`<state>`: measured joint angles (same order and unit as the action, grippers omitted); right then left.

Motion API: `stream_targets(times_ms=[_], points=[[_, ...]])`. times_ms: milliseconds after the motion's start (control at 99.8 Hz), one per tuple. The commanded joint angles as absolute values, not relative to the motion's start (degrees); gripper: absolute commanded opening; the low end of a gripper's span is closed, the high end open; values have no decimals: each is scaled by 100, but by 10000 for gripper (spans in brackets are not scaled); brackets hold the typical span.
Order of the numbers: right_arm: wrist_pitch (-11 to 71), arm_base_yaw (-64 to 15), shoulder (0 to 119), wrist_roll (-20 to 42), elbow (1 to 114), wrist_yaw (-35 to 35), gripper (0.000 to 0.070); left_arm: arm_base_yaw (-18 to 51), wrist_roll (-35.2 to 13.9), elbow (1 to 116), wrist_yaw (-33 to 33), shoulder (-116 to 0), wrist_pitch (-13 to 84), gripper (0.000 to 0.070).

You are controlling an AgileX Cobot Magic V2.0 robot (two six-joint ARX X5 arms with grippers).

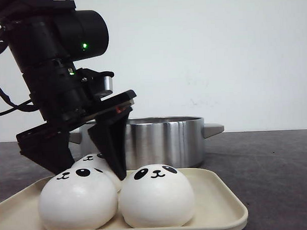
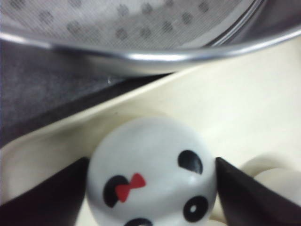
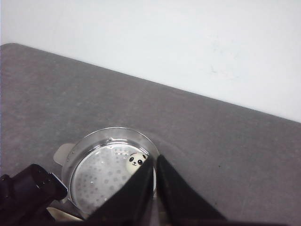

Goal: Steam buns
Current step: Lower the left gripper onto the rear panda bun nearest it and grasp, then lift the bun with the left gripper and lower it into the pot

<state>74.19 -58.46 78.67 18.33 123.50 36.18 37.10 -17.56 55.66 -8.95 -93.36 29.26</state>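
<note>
Three white panda buns sit on the cream tray [image 1: 223, 199]: a front left bun [image 1: 78, 199], a front right bun [image 1: 156, 196] and a back bun [image 1: 93, 158]. My left gripper [image 1: 92, 172] straddles the back bun. In the left wrist view the gripper [image 2: 151, 162] has both fingers touching the sides of this bun [image 2: 150, 155], which has a red bow and rests on the tray. A fourth bun [image 3: 137, 161] lies on the perforated insert in the steel pot [image 3: 110, 134]. My right gripper [image 3: 155, 159] is shut and empty, high above the pot.
The steel pot [image 1: 164, 140] with side handles stands just behind the tray on the dark grey table [image 1: 276, 161]. Its rim [image 2: 155, 56] is close beyond the gripped bun. Another bun's edge [image 2: 277, 181] is beside the left gripper's finger.
</note>
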Motion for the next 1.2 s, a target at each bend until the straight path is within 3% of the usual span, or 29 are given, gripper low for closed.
stream_targets(times_ms=[0, 70, 100, 301, 531, 772, 1193], points=[[7408, -5913, 7931, 1911, 12477, 3647, 1, 3763, -1758, 5653, -878, -9470, 2886, 272], [7452, -5913, 7931, 1911, 12475, 3647, 1, 3763, -1754, 5653, -880, -9470, 2816, 112], [7470, -5913, 7931, 1911, 12477, 3647, 1, 3763, -1739, 5653, -880, -9470, 2786, 1], [7553, -5913, 7931, 1914, 12475, 3649, 1, 3763, -1715, 5813, -928, -9362, 3063, 7], [7550, -5911, 7931, 1911, 12475, 3649, 0, 3763, -1612, 6198, -1474, -8388, 3350, 7], [7546, -5913, 7931, 1909, 12475, 3647, 1, 3723, -1684, 6847, -1031, -7481, 3151, 7], [7542, -5911, 7937, 1909, 12475, 3647, 1, 3035, -1590, 8281, -788, -9067, 2880, 7]])
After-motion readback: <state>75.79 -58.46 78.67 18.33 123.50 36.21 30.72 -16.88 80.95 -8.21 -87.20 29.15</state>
